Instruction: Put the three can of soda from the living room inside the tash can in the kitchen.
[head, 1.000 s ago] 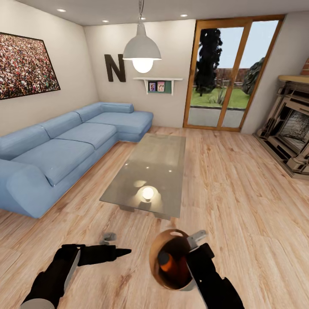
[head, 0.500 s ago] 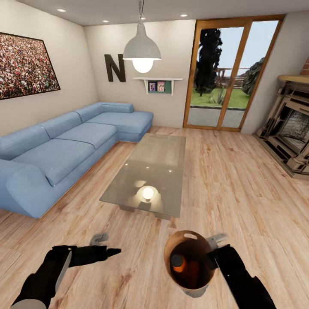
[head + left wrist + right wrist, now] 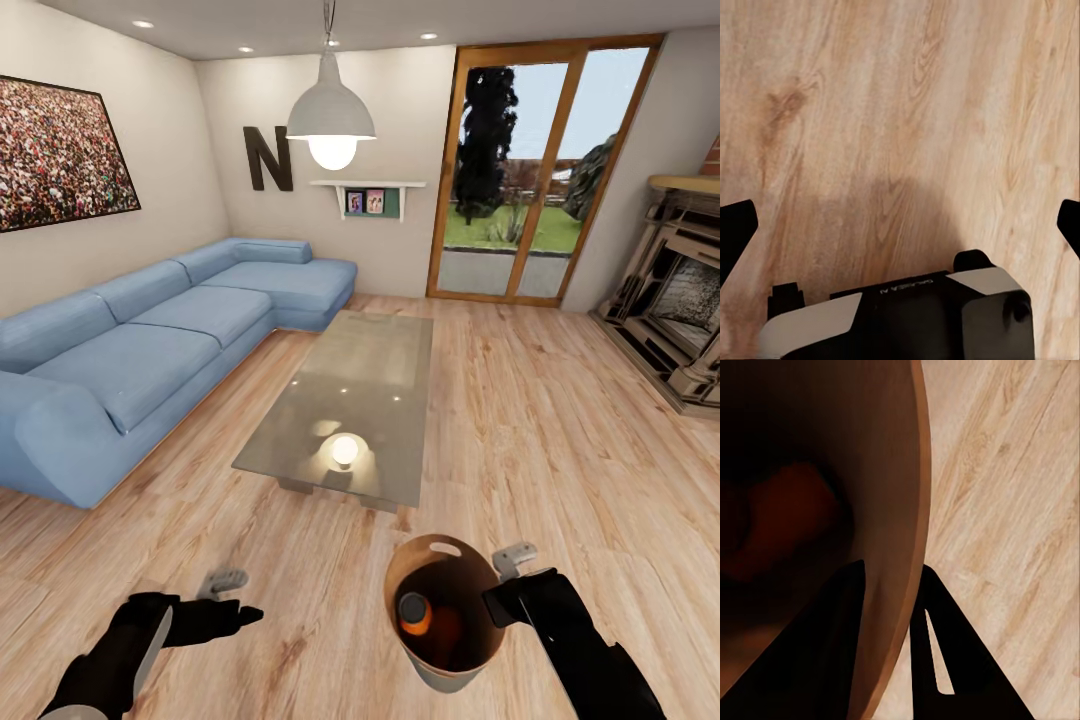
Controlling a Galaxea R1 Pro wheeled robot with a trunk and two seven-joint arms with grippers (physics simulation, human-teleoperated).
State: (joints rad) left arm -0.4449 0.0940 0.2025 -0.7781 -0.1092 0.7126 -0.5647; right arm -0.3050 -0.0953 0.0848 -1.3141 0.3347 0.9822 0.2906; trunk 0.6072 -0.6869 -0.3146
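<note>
My right gripper [image 3: 497, 603] is clamped on the trash can's [image 3: 470, 665] rim, one finger [image 3: 832, 652] inside, one outside. An orange soda can [image 3: 414, 615] lies inside the bin. My left gripper [image 3: 245, 612] hangs spread wide, empty, over plank floor [image 3: 900, 112]. Beyond: glass table [image 3: 350, 400], blue sofa [image 3: 150, 350], glass doors [image 3: 535, 170].

Head view: high vantage, facing forward and down across the wood floor [image 3: 560, 440] toward the sofa [image 3: 150, 350], glass tabletop [image 3: 350, 400] and glass doors [image 3: 540, 170]. Left wrist view: close, facing straight down at bare floor [image 3: 900, 112] past its gripper [image 3: 900, 225]. Right wrist view: very close, along the trash can's rim [image 3: 916, 510], with floor [image 3: 1012, 510] alongside. All three views share the floor.
</note>
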